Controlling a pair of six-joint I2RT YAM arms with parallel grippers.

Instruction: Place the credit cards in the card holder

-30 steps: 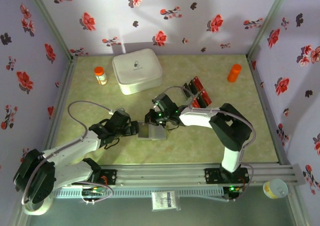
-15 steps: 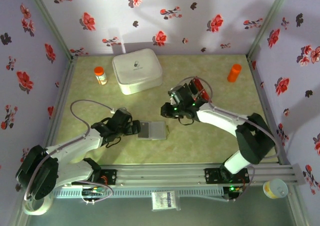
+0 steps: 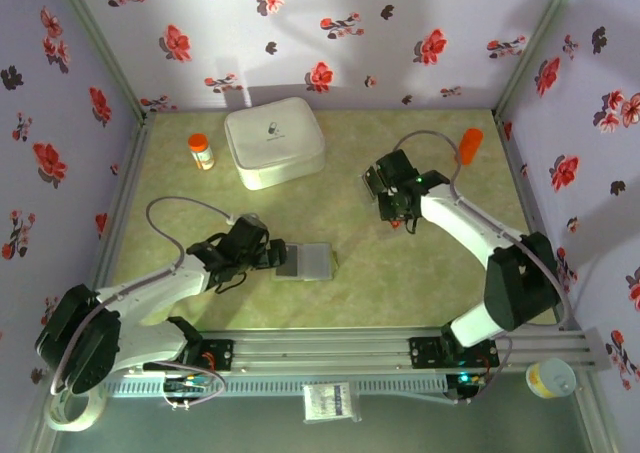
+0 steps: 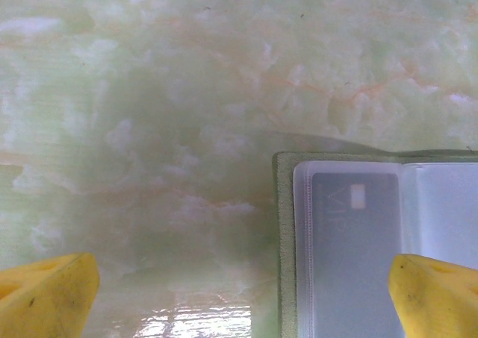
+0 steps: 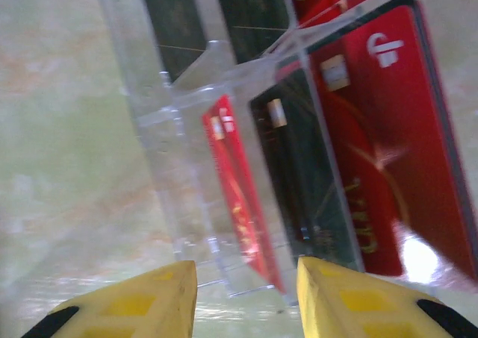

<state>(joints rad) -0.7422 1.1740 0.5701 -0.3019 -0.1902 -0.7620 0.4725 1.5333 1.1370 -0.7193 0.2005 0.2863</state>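
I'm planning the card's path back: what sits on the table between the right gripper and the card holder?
Nothing; in the top external view the marbled green table between the right gripper and the card holder is bare.

Bright overhead light, soft shadows, glare on table (image 4: 196,326), blurred right wrist view

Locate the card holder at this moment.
In the top view, the card holder lies open near the front middle, just right of the left gripper, whose jaws are open, and in front of the white box.
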